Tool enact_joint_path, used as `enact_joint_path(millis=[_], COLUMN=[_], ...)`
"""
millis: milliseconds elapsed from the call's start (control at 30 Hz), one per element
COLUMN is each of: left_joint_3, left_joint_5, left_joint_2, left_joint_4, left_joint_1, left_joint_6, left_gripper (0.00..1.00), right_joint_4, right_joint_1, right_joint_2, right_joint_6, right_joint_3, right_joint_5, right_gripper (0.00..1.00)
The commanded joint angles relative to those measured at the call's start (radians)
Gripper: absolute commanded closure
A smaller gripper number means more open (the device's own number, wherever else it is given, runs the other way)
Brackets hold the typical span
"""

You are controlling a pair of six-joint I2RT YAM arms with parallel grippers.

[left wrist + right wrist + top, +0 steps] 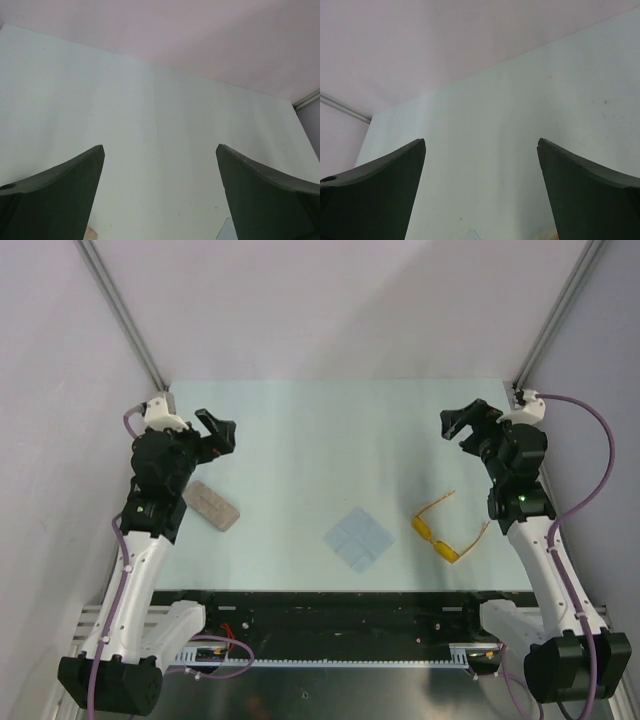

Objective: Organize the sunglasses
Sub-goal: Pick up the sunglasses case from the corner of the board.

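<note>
The sunglasses (437, 534), translucent yellow-orange with thin yellow temple arms spread open, lie on the table at the right front. My right gripper (462, 427) is open and empty, raised behind them near the right back; in the right wrist view its fingers (380, 190) frame bare table, with an orange sliver at the bottom edge. My left gripper (220, 432) is open and empty at the left back, above and behind the grey-beige case (212, 505). In the left wrist view the fingers (55, 195) frame bare table.
A pale blue square cloth (357, 538) lies at the table's front centre, between case and sunglasses. Metal frame posts (150, 365) rise at both back corners. The pale table (330, 440) ends at a black rail in front.
</note>
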Motion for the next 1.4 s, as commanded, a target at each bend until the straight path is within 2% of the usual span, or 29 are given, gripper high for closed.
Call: enact_joint_path(millis=[0, 100, 200, 333, 433, 467, 567, 667, 900, 1000, 1167, 1233, 1367], left_joint_3=[0.011, -0.006, -0.021, -0.018, 0.018, 0.035, 0.112, 0.115, 0.062, 0.040, 0.020, 0.011, 0.017], left_joint_5=[-0.005, -0.023, 0.033, 0.078, 0.000, -0.019, -0.059, -0.040, 0.087, 0.118, 0.052, -0.021, -0.030], left_joint_2=[-0.046, -0.070, -0.095, -0.121, -0.133, -0.129, -0.092, -0.080, -0.040, -0.032, -0.061, -0.087, -0.075], left_joint_4=[0.010, 0.010, 0.010, -0.017, -0.114, -0.146, -0.319, -0.355, -0.362, -0.364, -0.364, -0.364, -0.362], left_joint_1=[0.009, 0.009, 0.007, 0.009, 0.009, 0.012, 0.049, 0.135, 0.461, 0.530, 0.560, 0.563, 0.564], left_joint_6=[-0.010, -0.011, 0.013, 0.053, 0.045, 0.044, 0.018, 0.004, -0.108, -0.157, -0.192, -0.218, -0.257], left_gripper=[0.00, 0.00, 0.00, 0.00, 0.00, 0.00, 0.00, 0.00, 0.00, 0.00, 0.00, 0.00, 0.00], right_joint_4=[0.076, 0.091, 0.091, 0.111, 0.172, 0.188, 0.242, 0.260, 0.357, 0.371, 0.302, 0.254, 0.226], right_joint_1=[0.010, 0.020, 0.112, 0.350, 0.473, 0.567, 0.735, 0.874, 1.056, 1.096, 1.133, 1.139, 1.152], right_joint_2=[-0.067, -0.062, -0.032, 0.053, 0.122, 0.169, 0.298, 0.449, 0.805, 0.948, 1.134, 1.211, 1.304], right_joint_6=[-0.039, -0.062, -0.127, -0.206, -0.248, -0.260, -0.323, -0.386, -0.397, -0.400, -0.426, -0.429, -0.460], right_joint_3=[0.018, 0.016, 0.018, 0.018, 0.018, 0.018, 0.037, 0.096, 0.289, 0.407, 0.597, 0.686, 0.786], right_joint_5=[0.070, -0.043, -0.051, -0.023, -0.053, -0.039, 0.033, 0.095, 0.159, 0.179, 0.208, 0.219, 0.239], right_gripper=[0.00, 0.00, 0.00, 0.00, 0.00, 0.00, 0.00, 0.00, 0.00, 0.00, 0.00, 0.00, 0.00])
